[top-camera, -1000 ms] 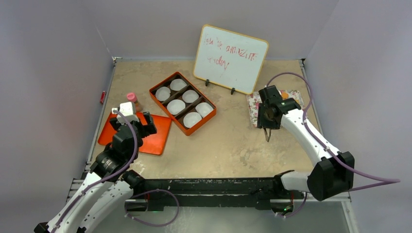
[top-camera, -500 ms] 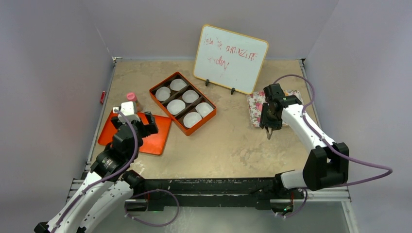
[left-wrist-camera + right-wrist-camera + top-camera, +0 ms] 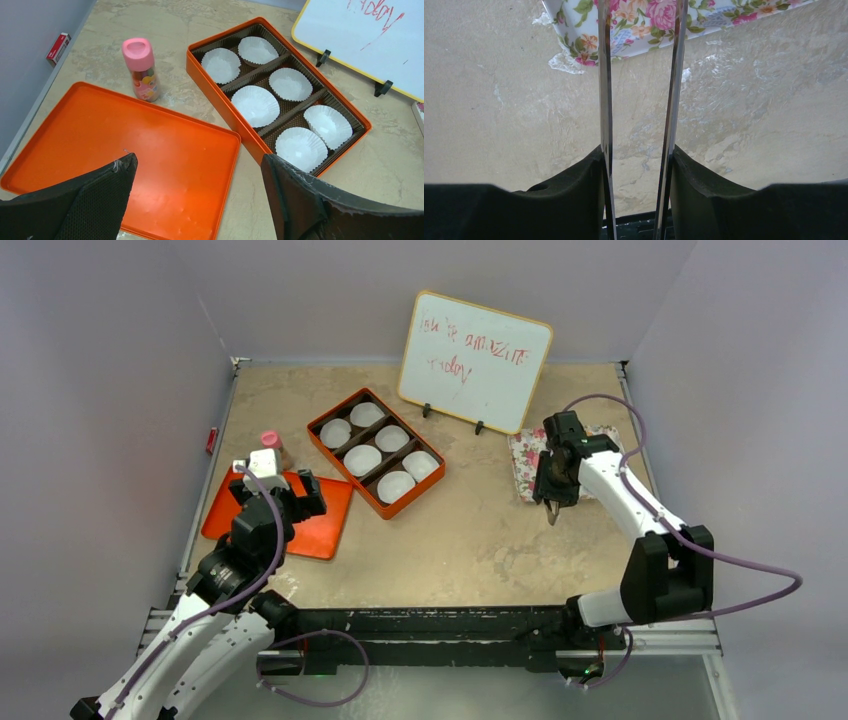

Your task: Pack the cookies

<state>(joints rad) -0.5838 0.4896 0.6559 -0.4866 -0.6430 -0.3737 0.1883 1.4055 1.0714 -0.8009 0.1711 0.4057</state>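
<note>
**Right gripper**: half closed, apparently clamping a pair of thin metal tongs. The blades are parted, with nothing between them.
- 12 o'clock: floral-patterned rectangular tray, with the tong tips over its near edge.
- Cookies: none visible. Presumably on that tray, which the arm hides in the top view.

**Left gripper**: wide open, empty, above a flat orange metal lid.
- 11 o'clock: small pink-capped bottle.
- 1 o'clock: orange rectangular tin holding six white fluted paper cups, all empty.

**Step, as judged:** reaching for the first cookie; packing not begun.

**Next move calls for:** carrying the tongs toward 12 o'clock over the tray, lowering them astride one disc, then squeezing gently.
</note>
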